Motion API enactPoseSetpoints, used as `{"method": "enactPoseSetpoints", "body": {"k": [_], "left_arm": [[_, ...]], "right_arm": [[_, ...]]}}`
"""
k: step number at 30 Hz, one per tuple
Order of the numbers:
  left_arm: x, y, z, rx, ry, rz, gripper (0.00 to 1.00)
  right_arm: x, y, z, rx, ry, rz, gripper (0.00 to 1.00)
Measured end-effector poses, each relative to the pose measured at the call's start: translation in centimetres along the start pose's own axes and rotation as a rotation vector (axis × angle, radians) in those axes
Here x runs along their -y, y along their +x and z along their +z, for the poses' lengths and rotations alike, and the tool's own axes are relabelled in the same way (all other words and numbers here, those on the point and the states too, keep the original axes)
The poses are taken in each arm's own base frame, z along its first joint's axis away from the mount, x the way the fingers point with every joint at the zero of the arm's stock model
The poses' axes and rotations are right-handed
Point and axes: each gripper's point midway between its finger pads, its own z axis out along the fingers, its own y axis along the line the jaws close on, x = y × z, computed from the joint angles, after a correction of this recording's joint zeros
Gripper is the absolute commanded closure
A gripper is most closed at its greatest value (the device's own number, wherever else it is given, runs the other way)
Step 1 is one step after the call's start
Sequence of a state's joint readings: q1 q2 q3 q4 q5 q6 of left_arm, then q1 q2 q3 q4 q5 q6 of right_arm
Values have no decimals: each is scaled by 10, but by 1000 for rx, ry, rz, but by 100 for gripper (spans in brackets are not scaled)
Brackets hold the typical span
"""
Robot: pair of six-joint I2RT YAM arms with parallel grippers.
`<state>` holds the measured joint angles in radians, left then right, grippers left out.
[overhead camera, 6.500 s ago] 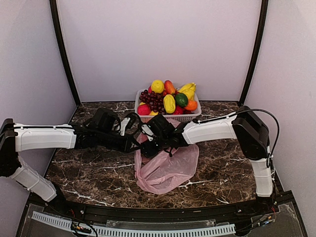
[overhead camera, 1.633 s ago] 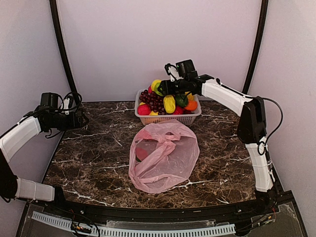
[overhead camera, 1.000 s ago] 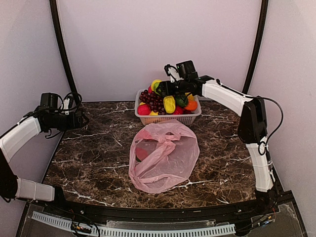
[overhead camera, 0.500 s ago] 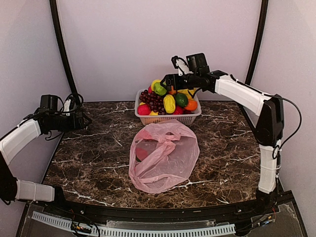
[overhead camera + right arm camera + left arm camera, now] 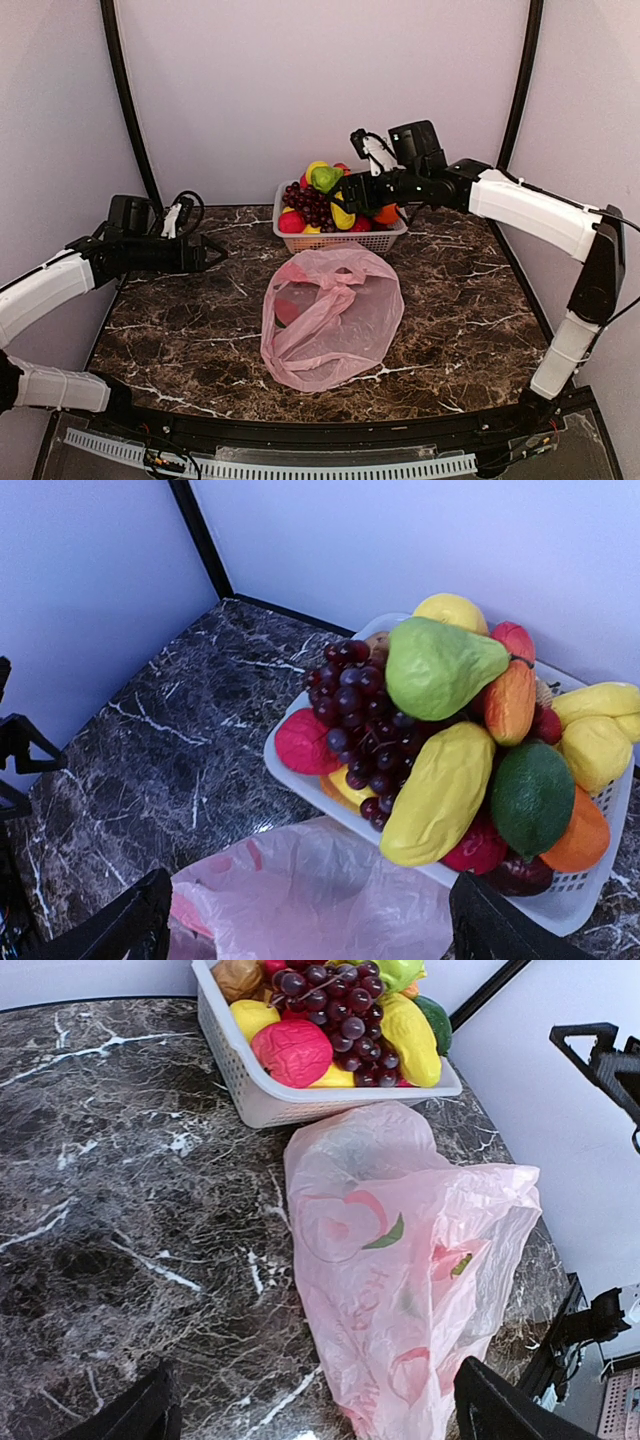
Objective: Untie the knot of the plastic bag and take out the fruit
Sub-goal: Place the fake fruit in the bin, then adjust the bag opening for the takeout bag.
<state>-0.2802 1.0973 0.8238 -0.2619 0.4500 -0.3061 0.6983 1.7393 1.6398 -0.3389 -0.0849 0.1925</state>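
A: left gripper status?
B: jaws spread, nothing between them, over the left side of the marble table.
A: bag?
B: pink plastic bag lies flat mid-table, handles loose, just in front of the white basket. fruit is piled in the basket, green pear on top.
A: right gripper?
B: jaws spread, empty, above the basket.

- One pink plastic bag, centre frame.
- One white basket, upper centre.
- One purple grape bunch.
- One green pear.
- Several long yellow fruits.
- Two pincers: left pincer, right pincer.
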Motion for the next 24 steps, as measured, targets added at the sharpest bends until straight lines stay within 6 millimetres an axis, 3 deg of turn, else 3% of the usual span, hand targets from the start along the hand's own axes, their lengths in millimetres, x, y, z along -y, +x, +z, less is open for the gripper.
{"method": "enactPoseSetpoints", "body": {"k": [4,10,17,24], "left_arm": [[18,3,13,-13,53,-2,6],[44,15,44,-79,121,11,6],[79,14,80,-127,192,51,7],[84,21,105,-172,200,58,7]], "right_arm": [[-33,24,-17,-35,-44,-25,7],[-75,58,-30,-75,-125,-7,18],[-98,104,-15,-158,-172,57,26],[-106,127,11,-202,-179,81,32]]}}
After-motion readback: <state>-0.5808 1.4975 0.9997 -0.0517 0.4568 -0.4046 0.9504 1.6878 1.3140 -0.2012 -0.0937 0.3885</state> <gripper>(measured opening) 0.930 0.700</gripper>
